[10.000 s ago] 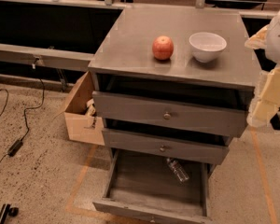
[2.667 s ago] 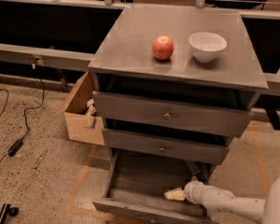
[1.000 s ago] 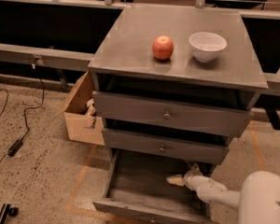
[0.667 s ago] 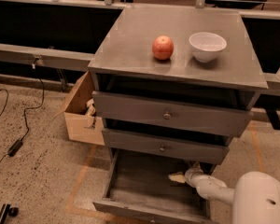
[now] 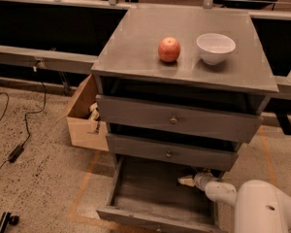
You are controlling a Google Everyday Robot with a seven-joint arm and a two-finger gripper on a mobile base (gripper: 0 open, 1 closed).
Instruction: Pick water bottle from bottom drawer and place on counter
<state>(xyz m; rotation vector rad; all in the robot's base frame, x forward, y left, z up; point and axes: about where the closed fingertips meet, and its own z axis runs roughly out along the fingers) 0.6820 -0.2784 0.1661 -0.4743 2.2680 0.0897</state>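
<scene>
Camera view: at the near right the robot's white arm (image 5: 264, 210) reaches left into the open bottom drawer (image 5: 145, 191). Its gripper (image 5: 186, 181) sits at the drawer's far right, under the overhanging middle drawer (image 5: 150, 149). Whether it is clamped on anything cannot be told, and the water bottle cannot be made out there. A cardboard box (image 5: 80, 125) and a floor cable (image 5: 26, 130) lie left. Farther, the tabletop (image 5: 136, 42) carries an apple (image 5: 169, 49) and a white bowl (image 5: 216, 47).

3 drawers (image 5: 170, 152), 1 apple (image 5: 169, 49), 1 bowl (image 5: 216, 48), 1 gripper (image 5: 186, 180) (inside bottom drawer (image 5: 153, 218)).
</scene>
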